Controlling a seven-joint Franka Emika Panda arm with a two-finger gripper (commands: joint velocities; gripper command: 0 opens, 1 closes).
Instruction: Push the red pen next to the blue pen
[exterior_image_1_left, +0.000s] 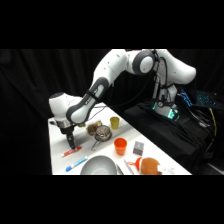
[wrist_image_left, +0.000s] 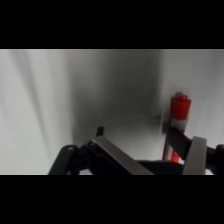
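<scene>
The red pen (exterior_image_1_left: 71, 151) lies near the table's left edge, and its capped end (wrist_image_left: 179, 111) shows at the right of the wrist view. My gripper (exterior_image_1_left: 72, 145) has come down right onto it. In the wrist view the gripper (wrist_image_left: 147, 141) stands open, and the pen runs close beside the right finger (wrist_image_left: 196, 152), partly hidden by the linkage. The blue pen (exterior_image_1_left: 76, 163) lies a short way nearer the table's front edge, roughly parallel to the red one and apart from it. It is out of the wrist view.
A grey bowl (exterior_image_1_left: 98, 165) sits just right of the blue pen. Farther right stand an orange cup (exterior_image_1_left: 120, 146), a metal strainer (exterior_image_1_left: 102, 133), a yellow cup (exterior_image_1_left: 114, 122), a grey block (exterior_image_1_left: 138, 147) and an orange plush toy (exterior_image_1_left: 148, 165).
</scene>
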